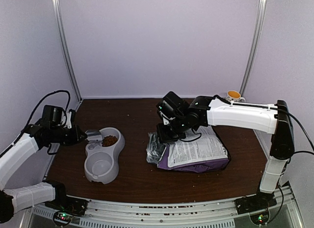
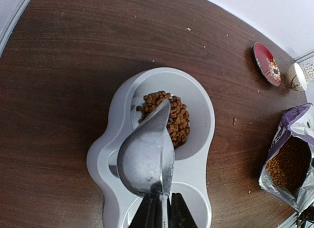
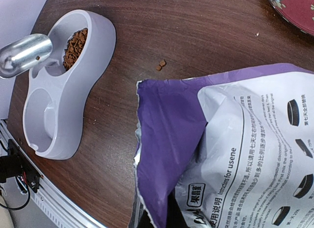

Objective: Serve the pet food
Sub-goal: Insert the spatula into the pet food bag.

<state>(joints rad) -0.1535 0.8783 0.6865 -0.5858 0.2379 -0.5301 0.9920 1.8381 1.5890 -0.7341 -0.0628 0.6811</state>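
Bag (image 3: 221, 139) lies open-mouthed on the desk (image 3: 196, 32), with the right end effector (image 1: 166, 135) closed on its edge. Two-bowl feeder (image 2: 105, 139) sits to its left. Left end effector (image 2: 161, 213) is clamped on the handle of the scoop (image 2: 147, 154). Pet food (image 2: 175, 119) is heaped in the far bowl, at the scoop tip, just ahead of the left end effector.

Fingertips of the right end effector (image 1: 165, 133) seem hidden by the bag (image 1: 196, 152); the red plate (image 3: 294, 7) runs off frame.
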